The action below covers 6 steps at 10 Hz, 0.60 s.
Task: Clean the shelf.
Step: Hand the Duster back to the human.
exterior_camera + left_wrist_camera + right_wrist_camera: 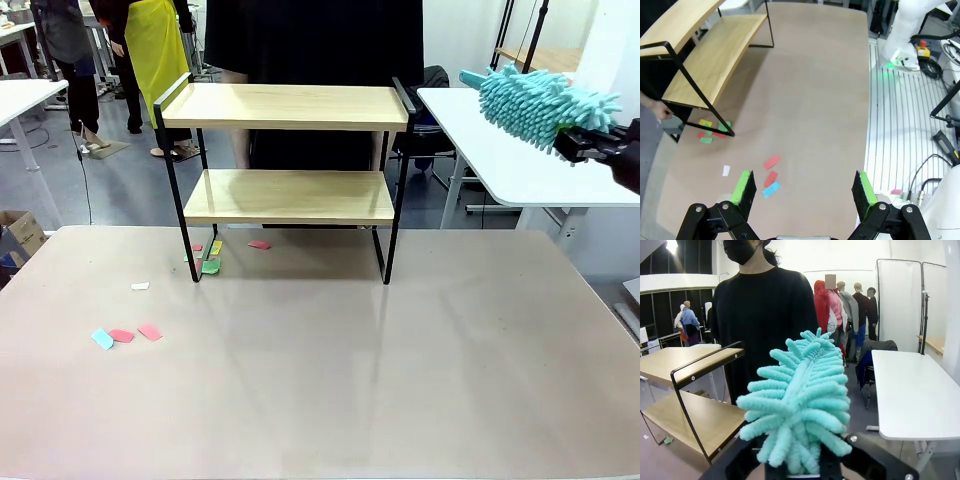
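While you look across the bench (pixel 320 400) from the front, the shelf (pixel 288 105) stands upright near its far edge, a little left of centre, both wooden boards bare and its black legs planted on the bench top. Behind it a person (pixel 315 40) in black stands close to the far side.

Your right tool (pixel 600 145) is up at the right edge of that view, above bench height and well apart from the shelf's right end rail. It is clamped on the handle end of a teal duster (pixel 540 105), whose fluffy head points left toward the shelf. From the right wrist camera you see the duster (pixel 802 400) rising straight out between the fingers, with the shelf (pixel 687 390) off to the left and the person (pixel 765 315) beyond it.

Your left tool (pixel 802 192) hangs over the near left part of the bench with its jaws spread wide and nothing between the green pads (pixel 743 184). Below it lie loose paper scraps (pixel 771 176), red and blue, with a white one beside them. More scraps (pixel 710 134), green, yellow and red, sit around the shelf's (pixel 710 60) front left foot. In the front view the same near group of scraps (pixel 126 335) lies on the left of the bench, and the other cluster (pixel 210 262) sits by that foot, partly under the lower board.
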Tool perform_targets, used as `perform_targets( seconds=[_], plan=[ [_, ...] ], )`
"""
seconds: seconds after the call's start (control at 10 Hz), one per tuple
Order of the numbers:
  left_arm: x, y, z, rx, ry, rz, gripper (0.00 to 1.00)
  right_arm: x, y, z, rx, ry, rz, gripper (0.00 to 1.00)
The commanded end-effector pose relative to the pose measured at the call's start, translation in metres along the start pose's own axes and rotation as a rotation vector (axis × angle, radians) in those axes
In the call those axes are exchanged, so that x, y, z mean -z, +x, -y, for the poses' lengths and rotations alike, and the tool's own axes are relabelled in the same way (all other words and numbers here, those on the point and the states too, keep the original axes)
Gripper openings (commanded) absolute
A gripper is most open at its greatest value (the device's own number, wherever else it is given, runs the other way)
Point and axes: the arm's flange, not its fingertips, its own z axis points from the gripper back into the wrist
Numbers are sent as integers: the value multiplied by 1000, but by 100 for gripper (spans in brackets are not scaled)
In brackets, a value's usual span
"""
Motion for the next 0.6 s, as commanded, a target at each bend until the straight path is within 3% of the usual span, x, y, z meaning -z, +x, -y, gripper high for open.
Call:
perform_targets(
  seconds=[0.0, 0.5],
  plan=[
    [-2, 2, -1, 21, -4, 23, 100, 0, 2, -1, -3, -1, 7, 15],
    [-2, 2, -1, 21, -4, 23, 100, 0, 2, -1, -3, -1, 7, 15]
  ],
)
